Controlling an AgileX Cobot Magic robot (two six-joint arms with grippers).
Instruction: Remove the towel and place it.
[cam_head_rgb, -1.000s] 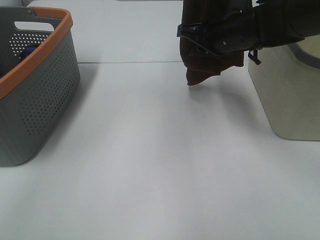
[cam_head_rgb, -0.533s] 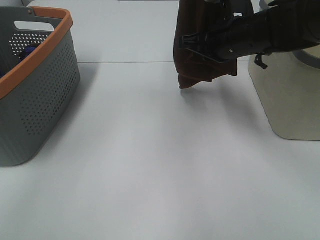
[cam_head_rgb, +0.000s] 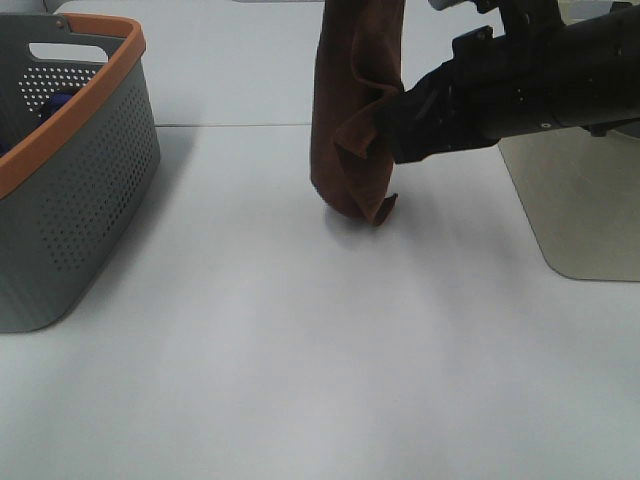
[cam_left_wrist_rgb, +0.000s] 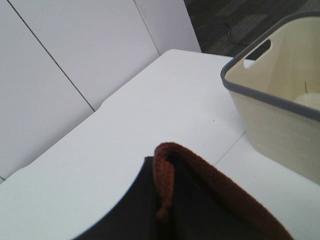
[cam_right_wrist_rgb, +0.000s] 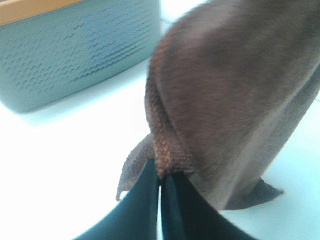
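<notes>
White table (cam_head_rgb: 300, 380); towel (cam_head_rgb: 350, 120) between grey basket (cam_head_rgb: 70, 200) and cream basket (cam_head_rgb: 590, 210).

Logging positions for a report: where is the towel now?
In the exterior high view the towel hangs just right of centre, between the grey basket at left and the cream basket at right, pinched by the right pincer.
</notes>
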